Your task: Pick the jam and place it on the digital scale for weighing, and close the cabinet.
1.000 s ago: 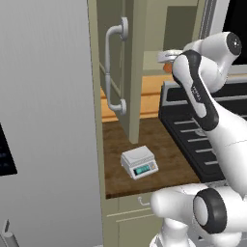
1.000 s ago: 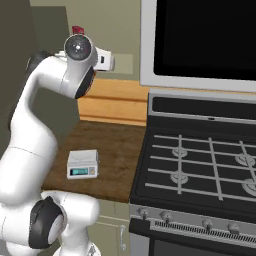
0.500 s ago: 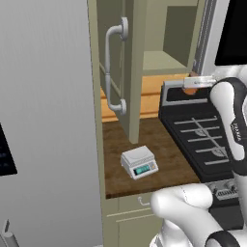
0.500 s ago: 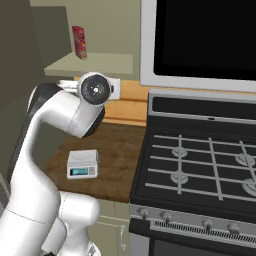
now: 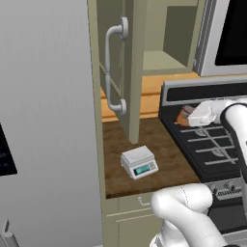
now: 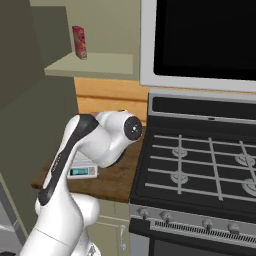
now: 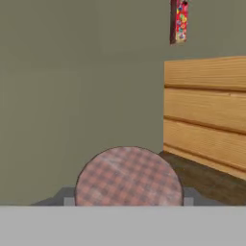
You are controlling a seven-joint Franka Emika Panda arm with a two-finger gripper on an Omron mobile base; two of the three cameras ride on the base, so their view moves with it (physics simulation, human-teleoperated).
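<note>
The hand (image 5: 185, 117) grips the jam (image 7: 129, 176) above the stove's (image 5: 212, 144) left edge. The digital scale (image 5: 139, 162) sits bare on the worktop (image 5: 120, 144). The cabinet (image 5: 126, 67) door stands open.

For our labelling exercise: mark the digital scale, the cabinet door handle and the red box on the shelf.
digital scale (image 5: 137, 157), left base view, top plate.
cabinet door handle (image 5: 108, 67), left base view, mid-bar.
red box (image 6: 79, 42), right base view, front face.
</note>
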